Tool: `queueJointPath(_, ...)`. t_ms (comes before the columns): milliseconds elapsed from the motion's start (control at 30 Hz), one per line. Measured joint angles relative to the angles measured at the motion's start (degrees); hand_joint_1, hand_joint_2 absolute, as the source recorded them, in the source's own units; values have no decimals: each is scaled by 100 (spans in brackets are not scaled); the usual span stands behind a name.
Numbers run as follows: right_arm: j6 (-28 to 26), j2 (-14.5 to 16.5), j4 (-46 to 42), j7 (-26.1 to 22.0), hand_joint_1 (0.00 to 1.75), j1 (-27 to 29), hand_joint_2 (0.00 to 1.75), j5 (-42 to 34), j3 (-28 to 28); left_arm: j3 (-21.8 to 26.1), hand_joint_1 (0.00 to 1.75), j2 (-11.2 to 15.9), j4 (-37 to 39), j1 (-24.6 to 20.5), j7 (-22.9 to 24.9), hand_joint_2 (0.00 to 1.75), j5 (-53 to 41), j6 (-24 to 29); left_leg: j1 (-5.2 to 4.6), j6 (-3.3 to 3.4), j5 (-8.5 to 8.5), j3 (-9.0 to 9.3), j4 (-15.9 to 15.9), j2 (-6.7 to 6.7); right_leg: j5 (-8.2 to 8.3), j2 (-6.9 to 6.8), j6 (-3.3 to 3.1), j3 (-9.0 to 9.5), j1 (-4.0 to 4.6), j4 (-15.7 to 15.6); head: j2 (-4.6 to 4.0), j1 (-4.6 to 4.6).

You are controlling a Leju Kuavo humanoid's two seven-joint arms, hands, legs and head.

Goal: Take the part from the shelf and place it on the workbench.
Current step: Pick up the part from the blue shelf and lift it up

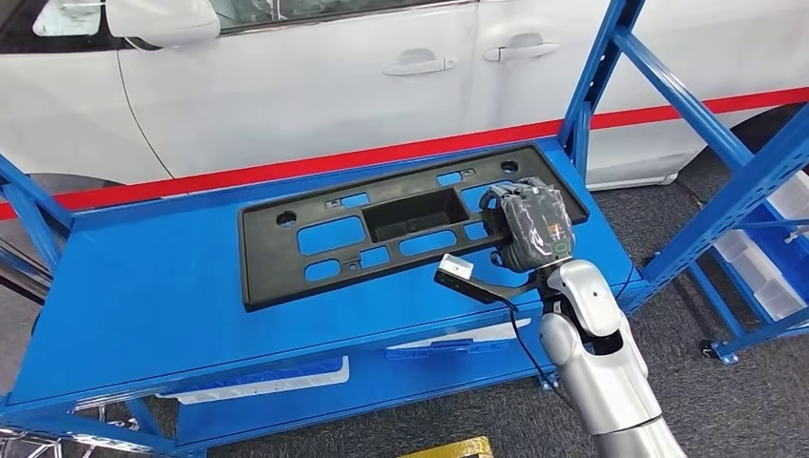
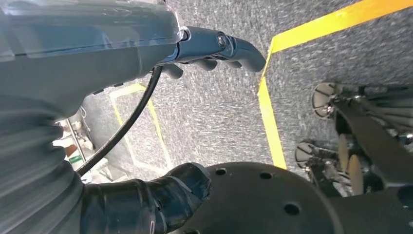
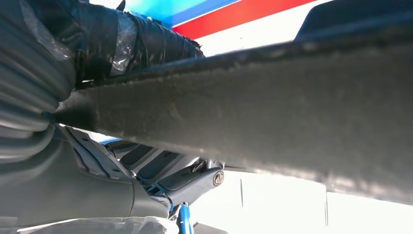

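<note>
Right hand [image 1: 530,227] gripped the flat black plastic panel [image 1: 382,224] by its end above the blue metal shelf [image 1: 134,296]. Held so far off-centre, it still stayed in the hand when lifted.

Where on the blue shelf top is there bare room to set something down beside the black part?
Bare blue shelf top lies left of the black part, to the left upright, and along the front edge below the part. The right end is crowded: the right hand grips the part there, near the blue upright.
</note>
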Motion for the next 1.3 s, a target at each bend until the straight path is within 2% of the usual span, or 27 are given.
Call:
queueJointPath(33, 2, 0, 0, -1, 175, -7, 175, -7, 4, 9, 0, 0, 0, 3, 3, 175, -10, -2, 11, -32, -67, -41, 48, -1, 44, -10, -58, -37, -2, -11, 0, -2)
queueJointPath(100, 3, -1, -1, -3, 175, -28, 175, -25, 13, 23, 0, -1, -1, 4, 7, 175, -22, -4, 32, -77, -472, -199, 450, 3, 147, -31, -160, -139, -3, -38, 0, -2)
queueJointPath(167, 5, -2, -1, -7, 175, -36, 175, -48, 25, 30, 0, -2, -2, 2, 8, 175, -37, -5, 33, -99, -969, -395, 1158, 5, 239, -40, -198, -262, 28, -36, 0, -2)
queueJointPath(200, 5, -3, -1, -10, 175, -34, 175, -56, 33, 32, 0, -2, -3, 2, 8, 175, -45, -6, 32, -99, -1089, -435, 1435, 5, 282, -44, -202, -324, 47, -31, 0, -2)
queueJointPath(233, 6, -3, 0, -12, 175, -32, 175, -61, 40, 33, 0, -2, -5, 2, 8, 175, -51, -7, 28, -86, -1090, -388, 1535, 5, 323, -47, -204, -383, 64, -27, 0, -2)
queueJointPath(267, 6, -4, -1, -14, 175, -31, 175, -64, 44, 34, 0, -2, -9, 1, 8, 175, -55, -7, 21, -63, -988, -233, 1423, 5, 364, -47, -204, -436, 78, -23, 0, -2)
queueJointPath(367, 4, -5, -8, -16, 175, -37, 175, -75, 48, 36, 0, 4, -38, -3, 8, 175, -57, -7, -30, 60, -666, 591, 266, -1, 476, -46, -179, -533, 104, -19, 0, -1)
queueJointPath(433, 4, -7, -18, -16, 175, -43, 175, -81, 51, 37, 0, 10, -54, -8, 8, 175, -58, -7, -73, 109, -652, 837, -184, -6, 559, -54, -124, -554, 95, -41, 0, -1)
queueJointPath(500, 5, -11, -29, -17, 175, -47, 175, -92, 62, 37, 0, 9, -58, -12, 8, 175, -62, -11, -78, 144, -551, 814, -268, -3, 642, -57, -52, -565, 79, -85, 0, -1)
queueJointPath(533, 7, -20, -34, -20, 175, -49, 175, -104, 69, 37, 0, 4, -58, -18, 8, 175, -67, -16, -66, 173, -483, 797, -317, 10, 610, -51, -22, -583, 74, -76, 0, 0)
queueJointPath(567, 9, -30, -38, -25, 175, -53, 175, -119, 75, 38, 0, -2, -59, -23, 8, 175, -73, -22, -52, 214, -405, 768, -360, 26, 480, -45, 6, -618, 72, -1, 0, 1)
queueJointPath(600, 11, -44, -41, -32, 175, -58, 175, -132, 80, 40, 0, -7, -59, -26, 8, 175, -80, -30, -36, 247, -331, 725, -390, 45, 247, -40, 30, -677, 68, 185, 0, 2)
queueJointPath(667, 21, -70, -46, -46, 175, -59, 175, -152, 91, 46, 0, -11, -62, -22, 4, 175, -96, -39, -41, 284, -224, 575, -363, 68, -302, -36, 82, -836, 53, 842, 0, 1)
queueJointPath(700, 29, -82, -48, -51, 175, -58, 175, -159, 94, 49, 0, -11, -67, -18, 1, 175, -106, -41, -41, 280, -178, 484, -331, 73, -447, -36, 107, -891, 43, 1175, 0, 1)
queueJointPath(733, 38, -93, -49, -52, 175, -57, 175, -168, 97, 54, 0, -11, -71, -18, -2, 175, -114, -43, -41, 274, -137, 388, -293, 75, -456, -37, 131, -888, 29, 1386, 0, 0)
queueJointPath(767, 45, -100, -50, -53, 175, -57, 175, -179, 98, 58, 0, -13, -75, -20, -4, 175, -121, -45, -38, 262, -102, 295, -247, 76, -345, -38, 151, -801, 11, 1412, 0, 0)
queueJointPath(833, 60, -108, -63, -52, 175, -68, 175, -197, 98, 69, 0, -18, -77, -25, -7, 175, -131, -50, -31, 225, -52, 115, -130, 74, -95, -40, 181, -366, -32, 940, 0, 0)
queueJointPath(900, 70, -110, -89, -51, 175, -87, 175, -207, 98, 78, 0, -25, -80, -24, -8, 175, -138, -52, -38, 164, -10, -23, -11, 72, -120, -32, 155, 86, -21, 272, 0, -1)
queueJointPath(933, 72, -112, -100, -51, 175, -96, 175, -211, 98, 82, 0, -26, -82, -20, -9, 175, -140, -53, -44, 128, 20, -64, 22, 71, -183, -25, 122, 188, -5, 78, 0, 0)
queueJointPath(1033, 78, -120, -109, -51, 175, -107, 175, -220, 99, 104, 0, -30, -83, -3, -9, 175, -141, -53, -25, 17, 88, -145, 34, 61, -102, -29, -28, 114, 22, -13, 0, 1)
queueJointPath(1067, 81, -121, -110, -51, 175, -111, 175, -220, 99, 114, 0, -31, -83, 0, -9, 175, -141, -53, -12, -15, -27, -199, 104, 56, -36, -40, -83, 57, 18, -27, 0, -1)
queueJointPath(1133, 87, -122, -111, -51, 175, -121, 175, -220, 102, 135, 0, -34, -83, 1, -9, 175, -141, -53, 9, -61, -531, -344, 526, 52, 99, -61, -166, -72, 13, -42, 0, -2)
queueJointPath(1167, 90, -122, -111, -51, 175, -122, 175, -220, 102, 143, 0, -37, -83, 0, -9, 175, -141, -52, 13, -76, -815, -419, 865, 52, 162, -63, -188, -151, 21, -40, 0, -3)
queueJointPath(1200, 90, -123, -111, -51, 175, -122, 175, -221, 103, 150, 0, -39, -83, 0, -9, 175, -144, -52, 16, -84, -993, -462, 1189, 52, 223, -66, -198, -231, 32, -35, 0, -2)
queueJointPath(1233, 91, -124, -111, -51, 175, -120, 175, -222, 103, 156, 0, -42, -83, -2, -9, 175, -147, -52, 18, -87, -1038, -452, 1417, 53, 283, -67, -199, -314, 42, -31, 0, -3)
queueJointPath(1267, 92, -125, -111, -51, 175, -118, 175, -223, 103, 162, 0, -42, -84, -5, -9, 175, -150, -52, 18, -81, -959, -370, 1490, 53, 341, -68, -197, -397, 49, -26, 0, -3)
queueJointPath(1300, 93, -126, -111, -51, 175, -116, 175, -226, 103, 165, 0, -42, -86, -7, -9, 175, -153, -53, 17, -67, -799, -195, 1368, 52, 397, -69, -191, -473, 53, -21, 0, -3)
